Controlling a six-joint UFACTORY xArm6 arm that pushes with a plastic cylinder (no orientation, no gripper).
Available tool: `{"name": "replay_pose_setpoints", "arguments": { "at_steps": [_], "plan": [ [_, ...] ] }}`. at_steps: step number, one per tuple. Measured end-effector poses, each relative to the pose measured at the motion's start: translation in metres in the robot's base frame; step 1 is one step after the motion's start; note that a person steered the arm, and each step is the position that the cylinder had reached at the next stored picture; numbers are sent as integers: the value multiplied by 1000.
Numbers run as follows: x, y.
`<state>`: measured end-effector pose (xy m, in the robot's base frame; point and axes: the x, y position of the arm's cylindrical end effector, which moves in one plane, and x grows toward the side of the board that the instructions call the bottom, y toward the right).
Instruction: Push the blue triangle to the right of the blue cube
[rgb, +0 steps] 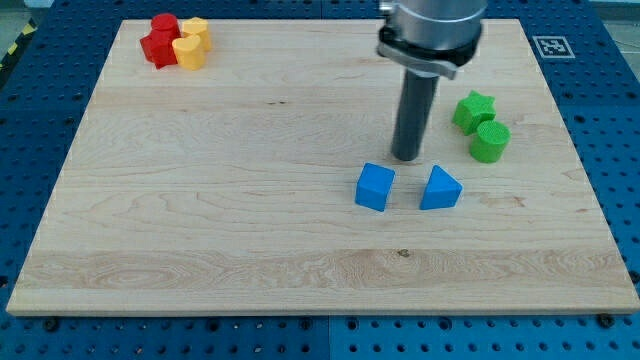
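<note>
The blue cube (374, 187) sits on the wooden board (230, 200) right of its centre. The blue triangle (440, 188) lies just to the cube's right, a small gap between them. My tip (407, 157) is on the board just above the gap between the two blue blocks, touching neither. The rod rises from there to the arm's grey body at the view's top.
A green star-shaped block (473, 110) and a green cylinder (490, 141) stand at the view's right, above the triangle. Two red blocks (159, 40) and two yellow blocks (190, 45) are clustered at the board's top left corner.
</note>
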<state>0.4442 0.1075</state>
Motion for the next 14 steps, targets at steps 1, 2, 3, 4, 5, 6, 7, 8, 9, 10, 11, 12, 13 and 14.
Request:
{"name": "replay_pose_setpoints", "arguments": {
  "at_steps": [1,2,3,4,5,6,7,8,9,10,11,12,13,14],
  "plan": [
    [13,21],
    [16,65],
    [54,72],
    [73,69],
    [66,28],
    [63,12],
    [63,12],
    [63,9],
    [63,8],
    [65,8],
    [83,8],
    [105,8],
    [91,-2],
    [78,-3]
  ]
}}
